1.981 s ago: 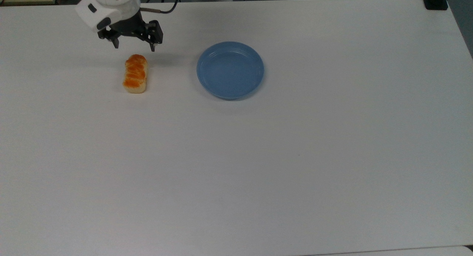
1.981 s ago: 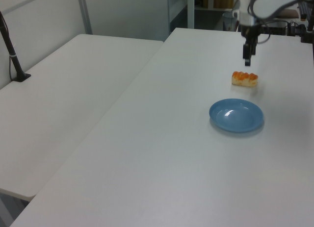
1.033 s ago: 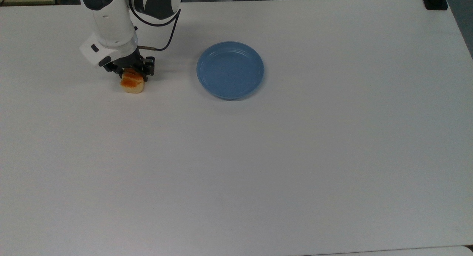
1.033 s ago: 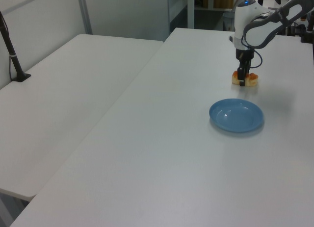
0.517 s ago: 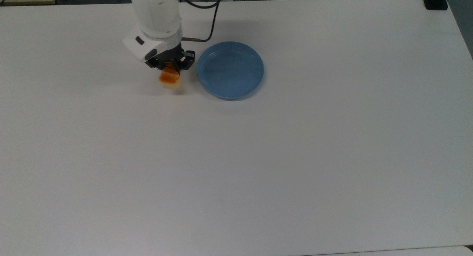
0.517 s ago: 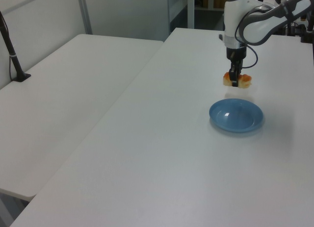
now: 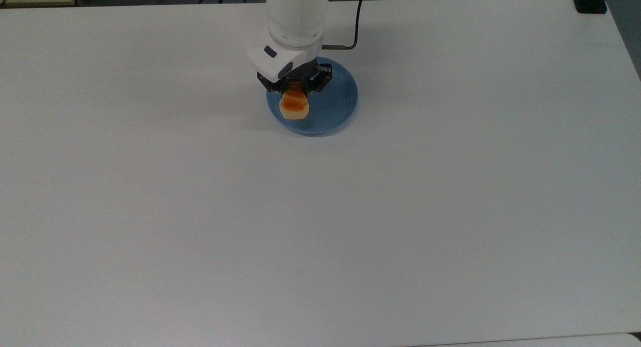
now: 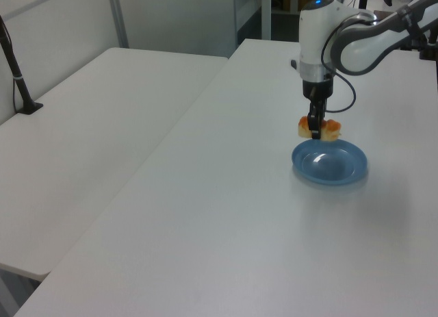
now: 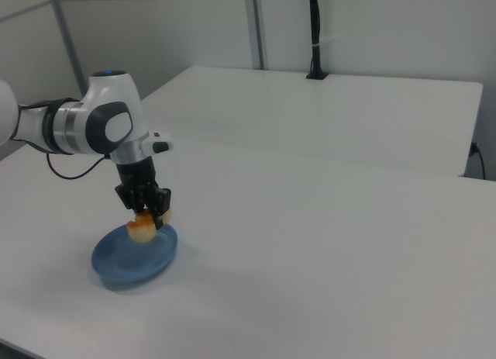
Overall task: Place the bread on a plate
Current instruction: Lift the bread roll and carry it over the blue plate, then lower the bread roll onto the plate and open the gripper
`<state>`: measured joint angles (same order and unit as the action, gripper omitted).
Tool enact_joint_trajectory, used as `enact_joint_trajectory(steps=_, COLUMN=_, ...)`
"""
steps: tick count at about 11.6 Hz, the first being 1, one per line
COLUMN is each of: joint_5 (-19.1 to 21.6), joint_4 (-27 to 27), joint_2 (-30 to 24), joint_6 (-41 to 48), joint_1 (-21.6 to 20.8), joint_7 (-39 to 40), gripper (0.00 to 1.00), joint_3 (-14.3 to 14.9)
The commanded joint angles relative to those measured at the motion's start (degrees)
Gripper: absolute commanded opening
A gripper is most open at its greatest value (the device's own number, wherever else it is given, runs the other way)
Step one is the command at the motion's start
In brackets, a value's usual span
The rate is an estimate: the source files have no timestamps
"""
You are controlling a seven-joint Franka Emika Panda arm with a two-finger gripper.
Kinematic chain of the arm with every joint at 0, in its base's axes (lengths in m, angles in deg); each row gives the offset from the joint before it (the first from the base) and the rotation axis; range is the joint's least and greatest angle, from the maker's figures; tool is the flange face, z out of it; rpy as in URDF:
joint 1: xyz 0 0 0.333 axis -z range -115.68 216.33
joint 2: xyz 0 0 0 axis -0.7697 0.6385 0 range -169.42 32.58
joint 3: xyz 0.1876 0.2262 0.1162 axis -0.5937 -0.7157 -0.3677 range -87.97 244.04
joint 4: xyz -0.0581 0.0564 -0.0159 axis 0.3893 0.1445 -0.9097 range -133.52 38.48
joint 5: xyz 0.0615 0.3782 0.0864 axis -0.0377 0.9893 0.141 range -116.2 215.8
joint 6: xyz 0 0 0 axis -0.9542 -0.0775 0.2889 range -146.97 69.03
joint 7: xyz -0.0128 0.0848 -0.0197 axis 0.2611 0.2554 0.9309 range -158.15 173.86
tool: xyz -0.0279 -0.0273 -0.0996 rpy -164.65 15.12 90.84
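The bread (image 7: pixel 294 105), a small loaf with an orange-brown top, hangs in the air between my gripper's fingers. It is held over the left part of the blue plate (image 7: pixel 334 105) in the top view. In the left view the bread (image 8: pixel 329 129) hovers just above the plate's far rim (image 8: pixel 331 162), gripped by the gripper (image 8: pixel 315 129). In the right view the bread (image 9: pixel 142 229) in the gripper (image 9: pixel 149 214) sits a little above the plate (image 9: pixel 132 257).
The white table (image 7: pixel 320 212) stretches wide around the plate. A second white table (image 8: pixel 89 125) adjoins it on the left view's left. A black pole (image 8: pixel 17 81) stands on that table, and a black mount (image 7: pixel 590 0) sits at the top view's far right corner.
My gripper came down on the bread, shut on it, lifted it and carried it to the top view's right, from the table to above the plate.
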<state>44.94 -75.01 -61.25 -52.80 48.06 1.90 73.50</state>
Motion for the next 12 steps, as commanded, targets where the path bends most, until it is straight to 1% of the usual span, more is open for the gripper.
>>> enact_joint_trajectory(steps=1, joint_5=0.4, joint_4=-1.8, joint_2=0.9, joint_6=-0.3, joint_1=-2.7, joint_7=-0.5, gripper=0.44, joint_3=0.8)
enact_joint_trajectory(steps=3, joint_5=0.2, joint_4=-2.8, joint_2=2.0, joint_6=-3.1, joint_1=-3.1, joint_7=-0.5, gripper=0.52, joint_3=0.8)
enact_joint_trajectory(steps=5, joint_5=-0.1, joint_4=-3.0, joint_2=2.4, joint_6=-3.1, joint_1=-3.3, joint_7=-0.5, gripper=0.71, joint_3=0.8)
enact_joint_trajectory(steps=6, joint_5=-0.1, joint_4=-3.0, joint_2=2.5, joint_6=-3.0, joint_1=-3.4, joint_7=-0.5, gripper=0.87, joint_3=0.8)
enact_joint_trajectory(steps=7, joint_5=-0.1, joint_4=-2.9, joint_2=2.2, joint_6=-2.6, joint_1=-3.5, joint_7=-0.5, gripper=1.00, joint_3=0.8)
enact_joint_trajectory(steps=9, joint_5=-0.1, joint_4=-2.0, joint_2=0.3, joint_6=0.1, joint_1=-3.5, joint_7=-0.6, gripper=1.00, joint_3=0.8)
enact_joint_trajectory(steps=10, joint_5=0.1, joint_4=0.4, joint_2=-0.7, joint_6=3.2, joint_1=-3.4, joint_7=-0.6, gripper=1.00, joint_3=0.8)
enact_joint_trajectory(steps=12, joint_5=0.5, joint_4=7.9, joint_2=-2.0, joint_6=10.8, joint_1=-3.5, joint_7=-0.7, gripper=1.00, joint_3=0.8)
